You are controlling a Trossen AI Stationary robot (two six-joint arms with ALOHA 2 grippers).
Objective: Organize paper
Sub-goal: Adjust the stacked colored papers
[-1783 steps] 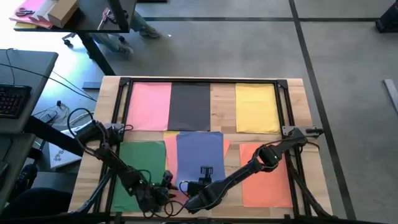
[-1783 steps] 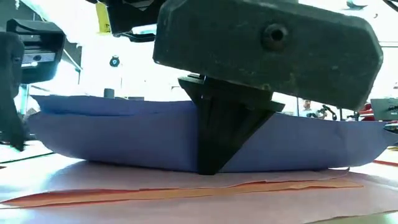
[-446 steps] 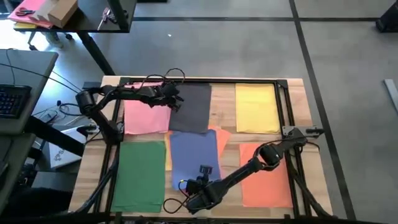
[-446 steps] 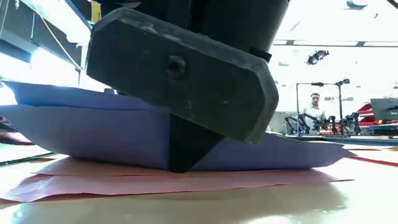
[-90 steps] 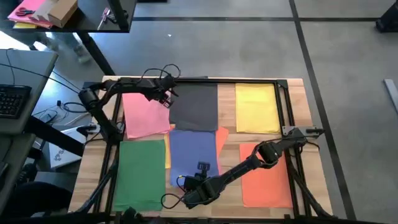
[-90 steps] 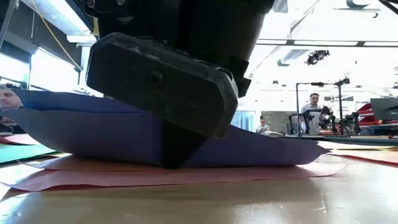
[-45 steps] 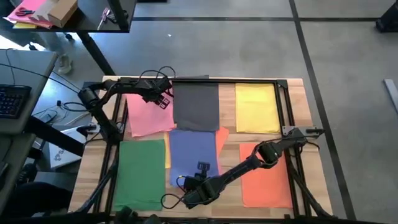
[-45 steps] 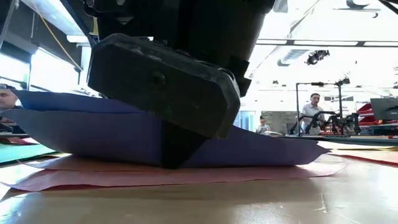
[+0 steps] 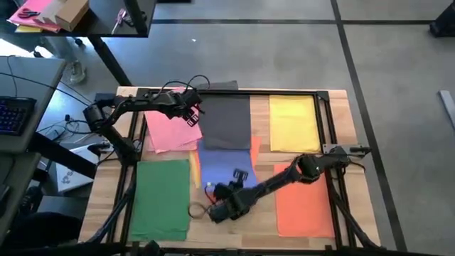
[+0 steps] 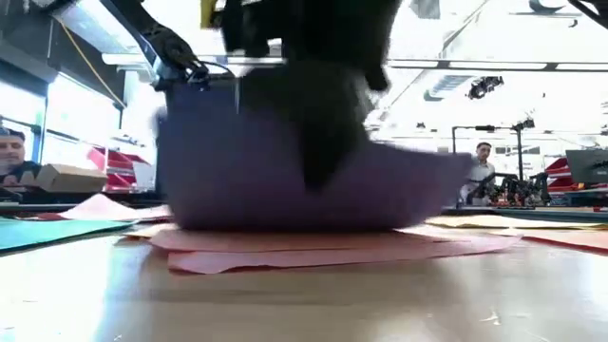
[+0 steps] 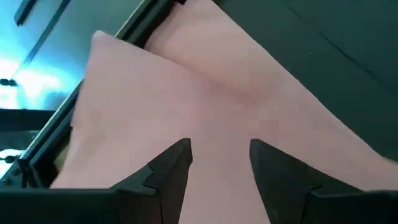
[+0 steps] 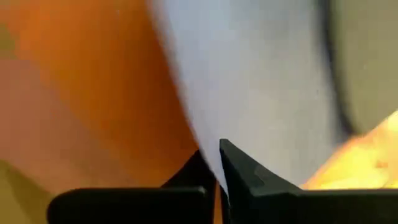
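Coloured sheets of paper lie flat on the wooden table: pink [image 9: 169, 129], dark grey [image 9: 226, 121] and yellow [image 9: 293, 122] along the far side, green [image 9: 162, 198] and orange [image 9: 304, 203] near. The blue sheet [image 9: 224, 167] sits in the middle over an orange-pink sheet [image 10: 313, 249]. My right gripper [image 9: 215, 210] is shut on the blue sheet's near edge. My left gripper [image 9: 190, 114] hovers open low over the pink sheet [image 11: 186, 93], by its edge next to the dark grey sheet. My right gripper pinches the blue sheet's near edge [image 12: 211, 146] between its two shut fingers, pointing down from above. That edge is raised off the table, so the sheet bows upward [image 10: 285, 161] while its far part rests on the sheets beneath. My left gripper's fingers [image 11: 168, 168] straddle pink paper; whether they touch it I cannot tell.
A black frame [image 9: 327, 117] runs around the table. A yellow strip [image 9: 193, 174] shows between green and blue. A desk with a keyboard [image 9: 14, 114] stands left. A table with a cardboard box [image 9: 67, 11] is far left. People [image 10: 480, 166] stand beyond.
My right gripper has moved toward the far edge and up, still shut on the blue sheet's near edge. That edge has risen and come toward the far side. The sheet bows higher, and its far part has slid toward the far side too.
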